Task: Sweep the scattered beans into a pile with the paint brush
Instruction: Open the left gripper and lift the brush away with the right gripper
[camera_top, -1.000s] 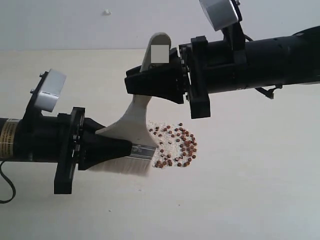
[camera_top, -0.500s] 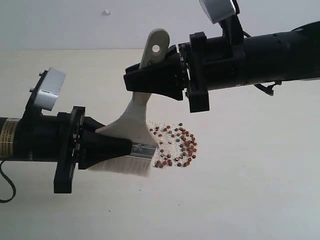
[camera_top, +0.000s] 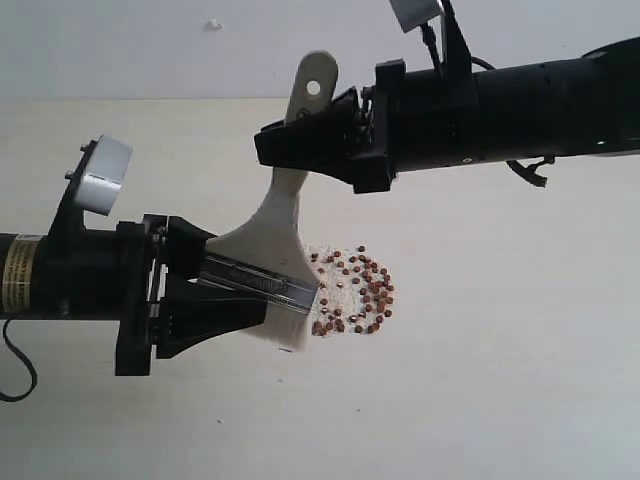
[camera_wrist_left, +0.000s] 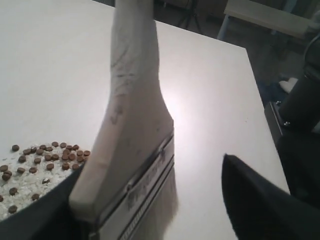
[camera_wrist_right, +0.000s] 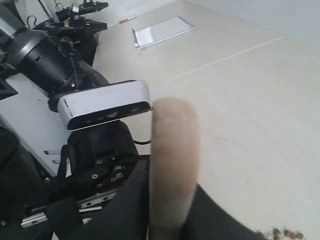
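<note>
The paint brush (camera_top: 272, 226) leans over the table with its bristles (camera_top: 287, 335) down beside the beans (camera_top: 354, 291). They lie in a loose reddish-brown cluster just right of the bristles. My right gripper (camera_top: 276, 151) is shut on the pale wooden handle (camera_wrist_right: 172, 160) below its holed end (camera_top: 314, 87). My left gripper (camera_top: 238, 273) is open, and its fingers straddle the silver ferrule (camera_top: 262, 284). In the left wrist view one finger (camera_wrist_left: 252, 200) stands well off the ferrule (camera_wrist_left: 142, 192) and the other lies close by it. The beans (camera_wrist_left: 45, 156) also show there.
Fine white grains (camera_top: 322, 252) are mixed into the bean cluster. A small white speck (camera_top: 213, 23) lies beyond the table's far edge. The left arm's camera housing (camera_wrist_right: 104, 105) sits well clear of the handle. The table's side edge (camera_wrist_left: 256, 80) runs past the left gripper.
My left gripper has opened and let go of the ferrule. The right gripper has risen slightly with the handle, and the brush now tilts with its ferrule face showing.
</note>
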